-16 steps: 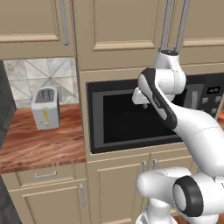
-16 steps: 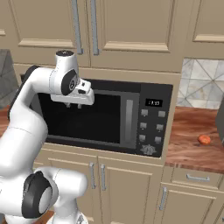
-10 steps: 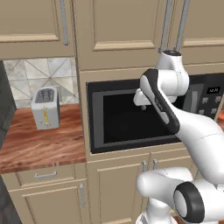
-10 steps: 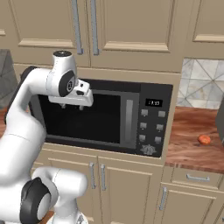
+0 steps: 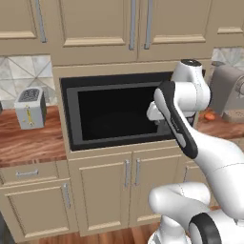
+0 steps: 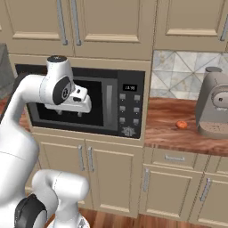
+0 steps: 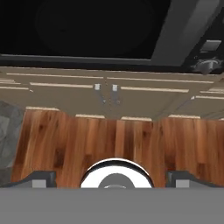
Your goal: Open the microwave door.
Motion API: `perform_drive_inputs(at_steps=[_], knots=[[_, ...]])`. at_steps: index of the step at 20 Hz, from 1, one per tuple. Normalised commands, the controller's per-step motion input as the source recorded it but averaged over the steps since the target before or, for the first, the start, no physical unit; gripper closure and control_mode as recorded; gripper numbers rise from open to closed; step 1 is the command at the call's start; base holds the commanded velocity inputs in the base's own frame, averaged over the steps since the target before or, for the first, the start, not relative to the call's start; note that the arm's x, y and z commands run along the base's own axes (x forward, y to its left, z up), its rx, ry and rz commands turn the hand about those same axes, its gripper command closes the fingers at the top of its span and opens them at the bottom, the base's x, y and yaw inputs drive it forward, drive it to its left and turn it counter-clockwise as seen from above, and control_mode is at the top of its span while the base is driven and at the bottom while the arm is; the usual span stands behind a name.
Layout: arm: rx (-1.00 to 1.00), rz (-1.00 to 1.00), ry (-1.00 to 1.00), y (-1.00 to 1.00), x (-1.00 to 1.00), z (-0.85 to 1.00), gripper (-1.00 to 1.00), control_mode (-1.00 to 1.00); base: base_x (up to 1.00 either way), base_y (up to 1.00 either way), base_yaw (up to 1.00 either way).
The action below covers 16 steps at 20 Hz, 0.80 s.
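The microwave point(image 6: 129, 111) is built into the beige cabinets, with its button panel and small display on the right. The microwave door point(image 5: 116, 112) is closed, and its vertical grey handle point(image 6: 109, 104) stands just left of the panel. My gripper point(image 6: 70, 113) hangs in front of the door's glass, left of the handle, with its fingers pointing down. It is open and holds nothing. In the hand view the wide-apart fingertips point(image 7: 43, 177) frame the floor, with the door's window point(image 7: 87, 26) and the handle point(image 7: 188, 30) at the top. In the left base view my gripper point(image 5: 157, 121) and arm cover the door's right edge.
A silver toaster point(image 5: 29, 108) stands on the wooden counter to the left. A grey coffee machine point(image 6: 216, 107) and a small orange thing point(image 6: 181, 124) sit on the counter to the right. Beige cabinet doors point(image 5: 126, 186) lie below the microwave, others above.
Both base views have shifted, so the camera has moved to the right. My gripper stays open in front of the door and now sits closer to the handle.
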Motion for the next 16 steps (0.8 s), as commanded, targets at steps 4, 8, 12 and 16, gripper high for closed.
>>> perform_drive_inputs(at_steps=[4,8,12,16], knots=[[0.0,0.0,0.0,0.0,0.0,0.0,-1.0,1.0,-0.26,-0.48,0.0],[0.0,0.0,0.0,0.0,0.0,0.0,-1.0,1.0,-0.67,-0.07,0.0],[0.0,0.0,-0.02,0.0,-0.09,0.0,-1.0,-1.0,-0.58,-0.06,0.0],[0.0,0.0,-0.14,0.0,-0.17,0.16,-1.0,-1.0,0.0,0.0,0.0]])
